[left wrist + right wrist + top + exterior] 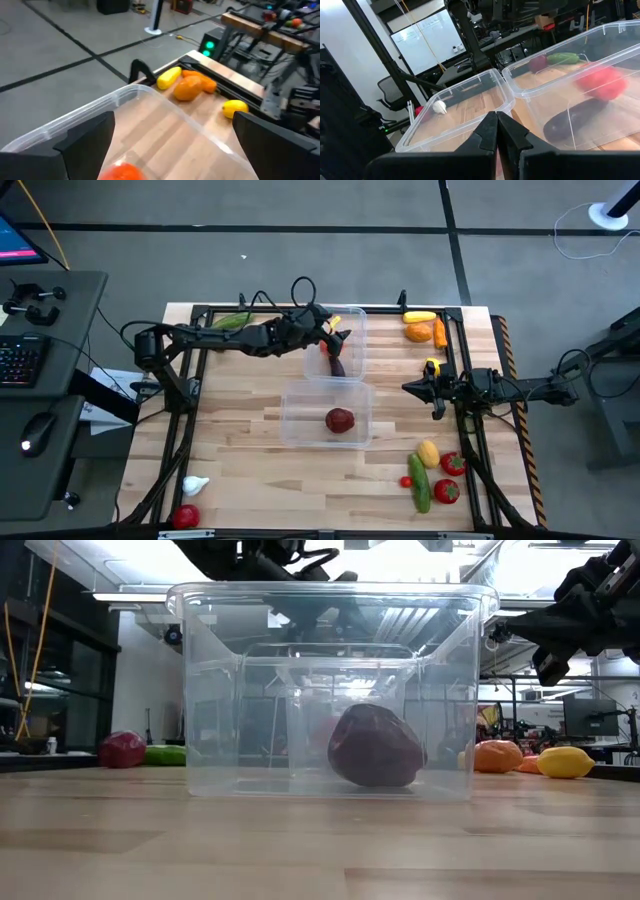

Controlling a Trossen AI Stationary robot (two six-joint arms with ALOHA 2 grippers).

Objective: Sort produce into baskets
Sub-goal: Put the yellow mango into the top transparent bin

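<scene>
The left gripper (334, 340) hangs over the far basket (352, 320) with its fingers spread wide and nothing between them; in that tub lie a dark eggplant (336, 364) and a red piece (602, 82). The near basket (300, 420), just beside the far basket, holds one dark red fruit (340, 420). The right gripper (410, 387) waits to the right of the far basket, fingers pressed together on nothing.

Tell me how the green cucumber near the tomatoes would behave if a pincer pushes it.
The cucumber is long and rounded, so a sideways push would probably roll it. It looks smooth, so it may slip between closing fingers. It lies close to two tomatoes and a lemon, so it would likely bump them.
</scene>
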